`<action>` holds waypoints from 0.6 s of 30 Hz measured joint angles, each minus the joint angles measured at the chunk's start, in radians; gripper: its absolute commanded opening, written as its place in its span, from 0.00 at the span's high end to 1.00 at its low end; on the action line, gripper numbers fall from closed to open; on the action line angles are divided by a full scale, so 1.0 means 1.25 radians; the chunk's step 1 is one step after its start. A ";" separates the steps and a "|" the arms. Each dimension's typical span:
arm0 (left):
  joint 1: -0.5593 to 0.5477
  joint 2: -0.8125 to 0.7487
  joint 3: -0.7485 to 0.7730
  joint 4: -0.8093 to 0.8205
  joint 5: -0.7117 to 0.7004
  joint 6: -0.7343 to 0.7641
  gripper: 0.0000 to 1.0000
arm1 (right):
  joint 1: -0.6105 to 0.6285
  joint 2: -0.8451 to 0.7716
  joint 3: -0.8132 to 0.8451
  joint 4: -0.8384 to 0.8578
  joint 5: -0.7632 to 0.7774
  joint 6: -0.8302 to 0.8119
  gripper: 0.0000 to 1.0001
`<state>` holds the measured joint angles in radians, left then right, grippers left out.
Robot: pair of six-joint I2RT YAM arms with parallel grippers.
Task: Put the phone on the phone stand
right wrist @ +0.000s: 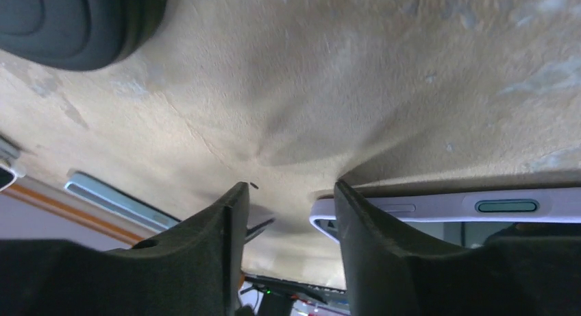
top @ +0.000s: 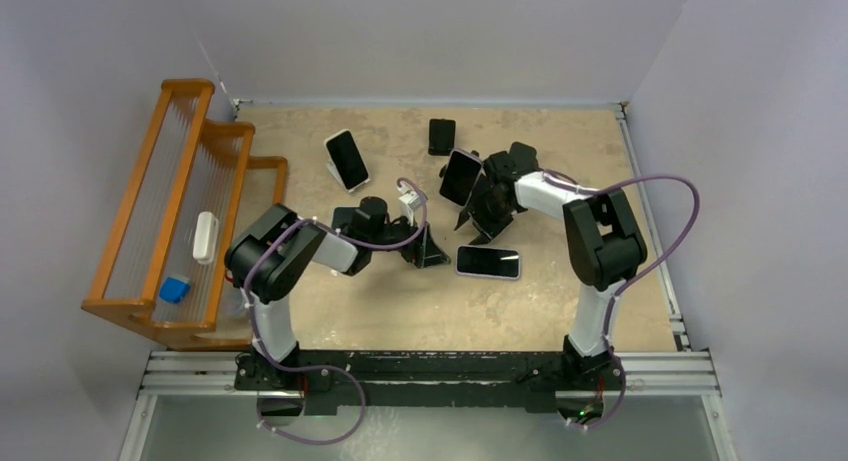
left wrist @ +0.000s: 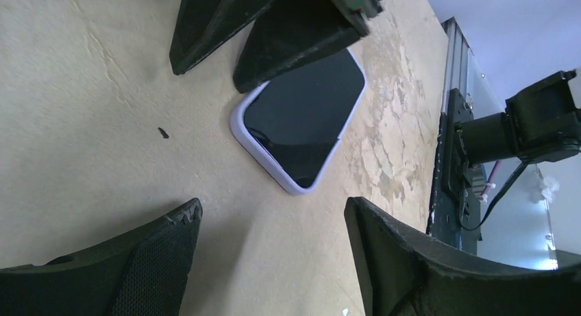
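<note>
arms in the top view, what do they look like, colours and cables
Both the left arm and right arm have white links between chunky black joint housings, with a purple cable looping along each. The fingers are black, wedge-shaped, with a rough textured surface.

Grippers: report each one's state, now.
Left gripper: open, empty.
Right gripper: jaws partly open beside the phone, not clamping it.

top: overhead from behind, whole table (top: 400, 311) | wrists: close, low | top+left share flat phone (top: 488, 262)
</note>
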<state>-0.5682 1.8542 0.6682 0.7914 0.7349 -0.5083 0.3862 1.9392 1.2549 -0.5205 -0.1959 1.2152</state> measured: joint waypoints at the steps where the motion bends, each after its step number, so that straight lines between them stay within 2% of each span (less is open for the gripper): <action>1: -0.007 0.013 0.005 0.005 -0.001 -0.008 0.25 | 0.000 -0.010 -0.016 0.011 -0.006 0.007 0.39; 5: -0.039 0.044 0.031 0.018 -0.034 -0.046 0.23 | -0.002 -0.059 -0.083 0.057 -0.011 0.030 0.28; 10: -0.085 0.039 0.039 0.012 -0.135 -0.064 0.21 | -0.028 -0.141 -0.182 0.115 0.007 0.047 0.18; 13: -0.114 0.021 0.039 -0.013 -0.209 -0.023 0.21 | -0.063 -0.188 -0.233 0.148 0.027 0.042 0.14; 18: -0.135 0.002 0.039 -0.046 -0.259 0.076 0.21 | -0.142 -0.263 -0.313 0.233 0.064 -0.007 0.10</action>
<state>-0.7364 1.8565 0.7174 0.7334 0.4114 -0.4129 0.2092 1.6104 0.8639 -0.2295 -0.1154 1.2068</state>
